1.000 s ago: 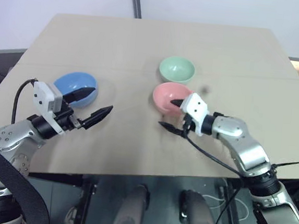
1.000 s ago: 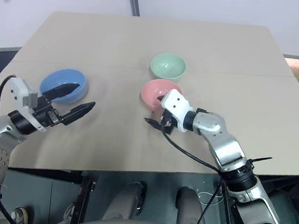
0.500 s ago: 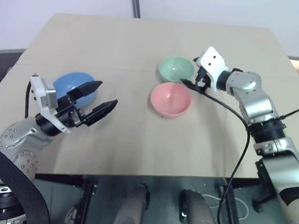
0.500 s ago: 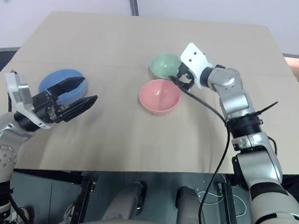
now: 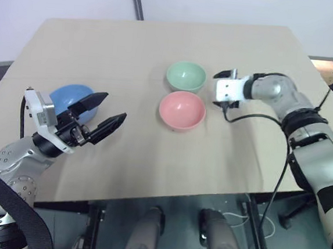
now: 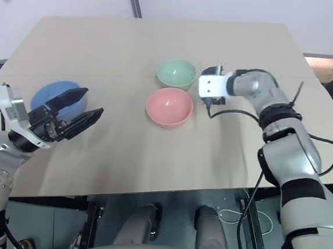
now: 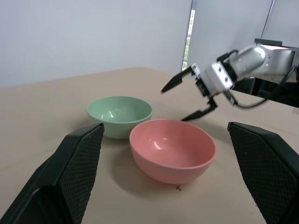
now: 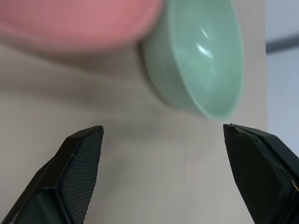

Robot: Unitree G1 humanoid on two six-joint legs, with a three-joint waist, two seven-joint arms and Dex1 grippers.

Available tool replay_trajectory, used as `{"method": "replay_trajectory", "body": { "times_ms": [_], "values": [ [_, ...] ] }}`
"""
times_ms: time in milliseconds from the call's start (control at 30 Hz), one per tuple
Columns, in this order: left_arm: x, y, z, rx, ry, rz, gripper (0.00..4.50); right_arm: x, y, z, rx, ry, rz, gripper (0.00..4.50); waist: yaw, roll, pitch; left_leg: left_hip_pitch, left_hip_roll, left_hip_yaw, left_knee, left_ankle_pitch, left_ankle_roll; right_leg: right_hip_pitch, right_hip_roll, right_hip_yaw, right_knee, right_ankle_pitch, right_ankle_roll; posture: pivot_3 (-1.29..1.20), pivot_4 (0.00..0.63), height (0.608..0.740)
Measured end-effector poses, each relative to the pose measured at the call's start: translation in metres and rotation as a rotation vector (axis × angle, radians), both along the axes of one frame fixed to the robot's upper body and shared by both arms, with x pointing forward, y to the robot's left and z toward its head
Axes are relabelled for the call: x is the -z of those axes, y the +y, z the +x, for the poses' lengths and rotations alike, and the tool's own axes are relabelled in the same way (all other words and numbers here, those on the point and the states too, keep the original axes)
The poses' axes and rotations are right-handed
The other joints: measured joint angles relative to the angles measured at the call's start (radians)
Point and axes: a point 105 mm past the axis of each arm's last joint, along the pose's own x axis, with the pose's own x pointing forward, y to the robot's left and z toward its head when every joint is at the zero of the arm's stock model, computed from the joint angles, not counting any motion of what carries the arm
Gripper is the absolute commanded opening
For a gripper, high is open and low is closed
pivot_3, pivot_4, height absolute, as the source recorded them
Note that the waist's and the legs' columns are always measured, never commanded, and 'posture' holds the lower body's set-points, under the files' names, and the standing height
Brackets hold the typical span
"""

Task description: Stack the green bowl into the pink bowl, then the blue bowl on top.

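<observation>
While spread wide, right gripper (image 7: 189, 95) nears green bowl (image 5: 186, 76).

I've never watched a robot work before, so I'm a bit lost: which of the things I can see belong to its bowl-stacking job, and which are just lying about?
Part of the job:
- green bowl
- pink bowl
- blue bowl
- right gripper, open beside the green bowl
- left gripper, open near the blue bowl

Just there:
- table, which the bowls sit on

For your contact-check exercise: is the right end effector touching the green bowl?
Apart. The left wrist view shows the open right end effector beside the green bowl, table between them.
</observation>
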Motion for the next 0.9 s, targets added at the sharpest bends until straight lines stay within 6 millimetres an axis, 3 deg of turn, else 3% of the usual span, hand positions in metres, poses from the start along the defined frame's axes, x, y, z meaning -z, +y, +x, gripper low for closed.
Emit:
{"method": "replay_trajectory", "body": {
  "times_ms": [200,367,433,500,567,600,633,667,900],
  "values": [
    [0.002,0.002,-0.003,-0.02,0.008,0.0,4.5,-0.014,0.025,0.009,-0.018,-0.191,-0.061,4.44,0.003,0.001,0.0,-0.002,0.0,0.0,-0.001,0.0,-0.001,-0.003,0.0,0.001,0.0,0.0,0.0,0.0,0.15,0.74],
    [0.001,0.003,-0.008,-0.041,0.005,0.013,4.5,-0.009,0.027,0.01,-0.026,-0.236,-0.119,4.44,0.005,0.001,0.0,-0.002,0.0,0.001,-0.001,0.0,-0.001,-0.003,0.0,0.002,0.0,0.0,0.0,0.0,0.15,0.74],
    [0.001,0.002,-0.012,-0.049,0.005,0.021,4.5,-0.003,0.024,0.011,-0.02,-0.227,-0.149,3.35,0.004,0.001,0.0,-0.002,0.0,0.001,-0.001,0.0,-0.001,-0.003,0.0,0.002,0.0,0.0,0.0,0.0,0.15,0.74],
    [0.001,0.003,-0.013,-0.054,0.006,0.023,4.5,-0.001,0.024,0.011,-0.02,-0.224,-0.157,2.71,0.003,0.001,0.0,-0.002,0.0,0.001,-0.001,0.0,-0.001,-0.003,0.0,0.002,0.0,0.0,0.0,0.0,0.15,0.74],
    [-0.001,0.005,-0.014,-0.07,-0.003,0.022,4.5,0.002,0.026,0.01,-0.024,-0.223,-0.171,1.43,0.001,0.001,0.0,-0.002,0.0,0.001,-0.001,0.0,-0.001,-0.003,0.001,0.002,0.001,0.0,0.0,0.0,0.15,0.74],
    [-0.003,0.006,-0.015,-0.074,-0.01,0.022,4.5,0.003,0.027,0.01,-0.025,-0.225,-0.176,1.14,0.0,0.001,0.0,-0.001,0.0,0.001,-0.001,0.0,-0.001,-0.003,0.001,0.002,0.001,0.0,0.0,0.0,0.15,0.74],
    [-0.003,0.006,-0.016,-0.077,-0.012,0.021,4.5,0.004,0.028,0.011,-0.025,-0.228,-0.182,0.46,0.0,0.001,0.0,-0.001,0.0,0.001,-0.001,0.0,-0.001,-0.003,0.001,0.002,0.001,0.0,0.0,0.0,0.15,0.74],
    [-0.003,0.006,-0.017,-0.079,-0.011,0.021,4.5,0.006,0.027,0.011,-0.025,-0.227,-0.191,0.11,0.0,0.001,0.0,-0.001,0.0,0.001,-0.001,0.0,-0.001,-0.003,0.001,0.002,0.001,0.0,0.0,0.0,0.15,0.74],
    [0.002,0.007,-0.022,-0.102,0.01,0.014,4.5,0.014,0.027,0.01,-0.024,-0.234,-0.206,0.04,0.001,0.001,0.001,-0.001,0.0,0.002,-0.001,0.0,-0.001,-0.004,0.001,0.003,0.001,0.0,0.0,0.0,0.15,0.74]
  ]
}}
